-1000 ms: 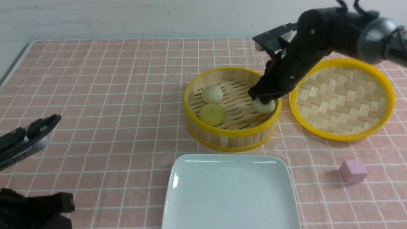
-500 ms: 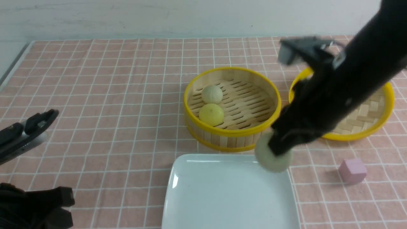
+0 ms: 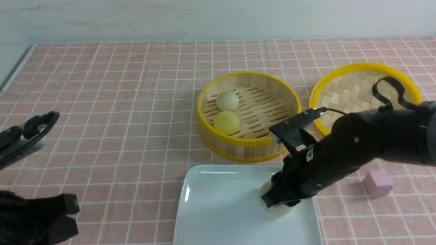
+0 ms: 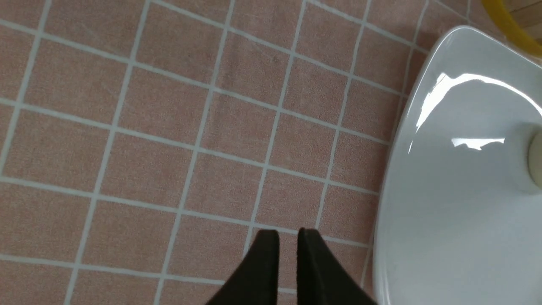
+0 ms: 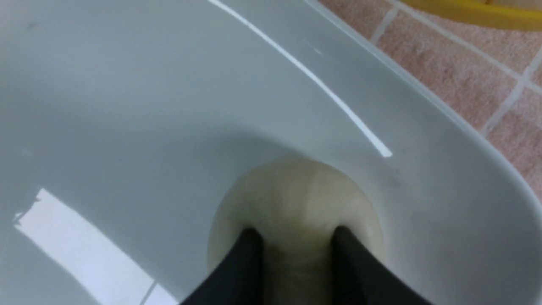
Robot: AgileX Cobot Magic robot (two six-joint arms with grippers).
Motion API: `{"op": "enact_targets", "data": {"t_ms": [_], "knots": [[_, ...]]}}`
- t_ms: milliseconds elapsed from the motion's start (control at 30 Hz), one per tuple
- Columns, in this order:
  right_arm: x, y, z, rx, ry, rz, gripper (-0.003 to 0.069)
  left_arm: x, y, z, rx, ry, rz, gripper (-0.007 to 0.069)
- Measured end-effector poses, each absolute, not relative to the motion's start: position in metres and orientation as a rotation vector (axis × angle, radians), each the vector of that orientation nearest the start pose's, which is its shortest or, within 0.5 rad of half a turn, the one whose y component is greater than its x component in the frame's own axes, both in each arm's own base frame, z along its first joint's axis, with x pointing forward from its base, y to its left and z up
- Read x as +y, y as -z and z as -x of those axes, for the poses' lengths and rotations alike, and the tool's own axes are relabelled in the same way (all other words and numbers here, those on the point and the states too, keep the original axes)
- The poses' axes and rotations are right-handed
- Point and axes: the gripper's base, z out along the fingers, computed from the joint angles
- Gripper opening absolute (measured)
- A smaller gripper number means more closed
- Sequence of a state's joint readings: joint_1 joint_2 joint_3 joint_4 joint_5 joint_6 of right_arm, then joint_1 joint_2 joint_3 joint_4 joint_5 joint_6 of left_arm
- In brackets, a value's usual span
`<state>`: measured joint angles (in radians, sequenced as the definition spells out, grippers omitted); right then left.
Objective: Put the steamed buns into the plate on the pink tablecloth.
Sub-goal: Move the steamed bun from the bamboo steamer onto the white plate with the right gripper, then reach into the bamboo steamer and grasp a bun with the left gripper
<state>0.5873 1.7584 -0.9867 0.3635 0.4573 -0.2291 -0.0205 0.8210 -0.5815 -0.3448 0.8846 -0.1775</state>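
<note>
My right gripper [image 3: 277, 201] is opening around a pale beige steamed bun [image 3: 276, 208], low over the right side of the white plate [image 3: 218, 190] on the pink tablecloth [image 3: 119, 102]. The right wrist view shows the bun [image 5: 296, 199] resting between my parting fingertips [image 5: 250, 239] on the plate floor [image 5: 127, 106]. A second pale bun [image 3: 227, 100] and a yellow bun [image 3: 226, 122] lie in the bamboo steamer [image 3: 248, 144]. My left gripper [image 4: 288, 234] is shut and empty, over the cloth beside the plate's left rim [image 4: 396, 178].
The woven yellow-rimmed lid [image 3: 354, 88] lies right of the steamer, partly behind my right arm. A pink cube [image 3: 378, 183] sits on the cloth right of the plate. The cloth's left edge meets a grey table border [image 3: 13, 71].
My right gripper has lifted the pale bun out of the steamer, carried it toward me and lowered it onto the plate. The left arm barely moved.
</note>
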Motion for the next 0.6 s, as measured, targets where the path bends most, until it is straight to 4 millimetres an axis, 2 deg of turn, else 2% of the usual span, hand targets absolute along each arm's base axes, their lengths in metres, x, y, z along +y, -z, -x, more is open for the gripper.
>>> {"op": "enact_targets", "data": {"t_ms": [67, 133, 200, 300, 333, 367, 433, 500, 533, 567, 600], "knots": [[0.2, -0.175, -0.273, 2.653, -0.429, 0.713, 0.0372, -0.027, -0.266, -0.134, 2.567, 0.504, 0.398, 0.0099], [0.2, -0.187, -0.271, 2.666, -0.441, 0.747, 0.0446, -0.027, -0.266, -0.134, 2.565, 0.506, 0.399, 0.01], [0.2, -0.197, -0.27, 2.667, -0.447, 0.767, 0.0477, -0.027, -0.266, -0.134, 2.563, 0.509, 0.4, 0.01], [0.193, -0.254, -0.267, 2.615, -0.483, 0.767, 0.0538, -0.027, -0.266, -0.134, 2.558, 0.507, 0.395, 0.0106], [0.191, -0.258, -0.266, 2.623, -0.485, 0.767, 0.0539, -0.027, -0.266, -0.135, 2.557, 0.507, 0.395, 0.0106], [0.184, -0.285, -0.259, 2.59, -0.48, 0.78, 0.0536, -0.027, -0.267, -0.135, 2.547, 0.502, 0.382, 0.0106], [0.173, -0.315, -0.247, 2.565, -0.447, 0.819, 0.051, -0.026, -0.268, -0.137, 2.525, 0.497, 0.375, 0.0106], [0.157, -0.343, -0.229, 2.549, -0.377, 0.863, 0.0443, -0.026, -0.271, -0.141, 2.476, 0.494, 0.371, 0.0101], [0.145, -0.355, -0.215, 2.553, -0.331, 0.887, 0.0374, -0.025, -0.274, -0.143, 2.45, 0.489, 0.353, 0.0085], [0.142, -0.359, -0.211, 2.551, -0.317, 0.892, 0.0352, -0.026, -0.275, -0.143, 2.446, 0.49, 0.353, 0.0085], [0.133, -0.369, -0.2, 2.537, -0.286, 0.896, 0.0293, -0.025, -0.281, -0.146, 2.414, 0.484, 0.33, 0.0061]]}}
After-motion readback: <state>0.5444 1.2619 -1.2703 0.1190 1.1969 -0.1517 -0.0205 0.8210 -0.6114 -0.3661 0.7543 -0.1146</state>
